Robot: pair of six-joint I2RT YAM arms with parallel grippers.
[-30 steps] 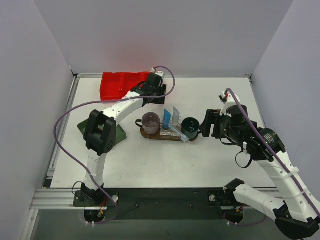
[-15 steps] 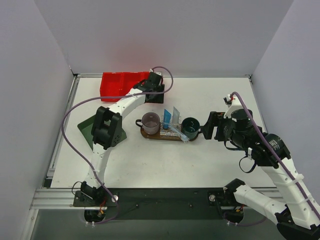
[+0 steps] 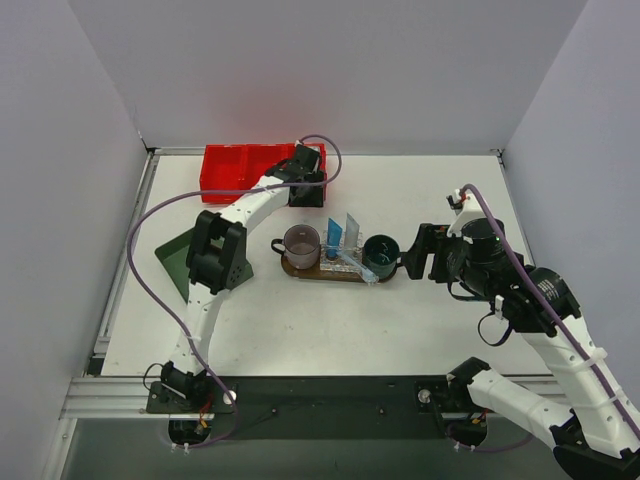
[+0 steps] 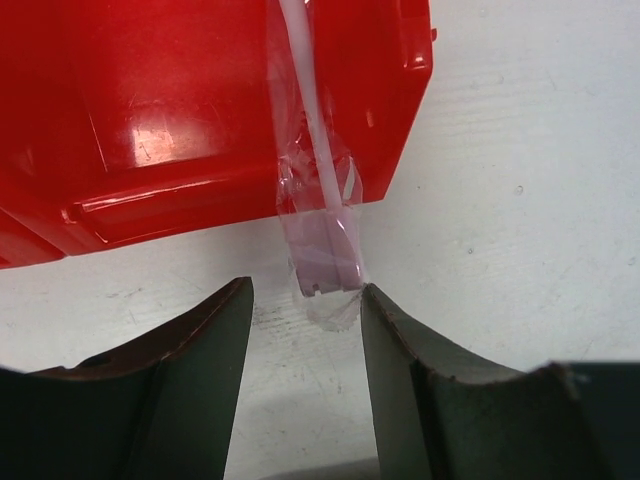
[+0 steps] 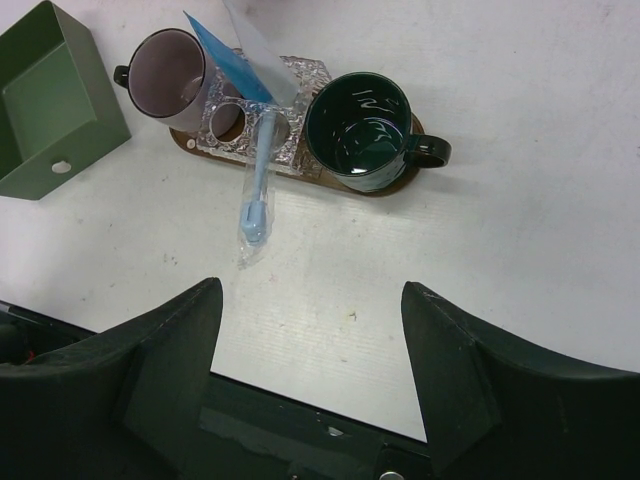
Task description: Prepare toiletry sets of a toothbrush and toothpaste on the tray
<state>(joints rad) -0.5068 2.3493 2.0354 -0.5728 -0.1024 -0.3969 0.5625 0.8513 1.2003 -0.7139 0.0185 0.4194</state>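
A toothbrush in a clear wrapper, with a pink-white head, hangs over the wall of the red bin onto the table. My left gripper is open, and the brush head lies just beyond its fingertips, against the right finger. From above, the left gripper is at the red bin. The brown oval tray holds a blue tube, a pale tube and a light blue wrapped toothbrush that sticks out over its edge. My right gripper is open and empty, near the tray.
A purple cup and a dark green mug stand on the tray, with a foil-like holder between them. A dark green box sits left of the tray, partly under the left arm.
My left gripper has moved down at the red bin. My right arm shifted slightly to the right and then stayed still.
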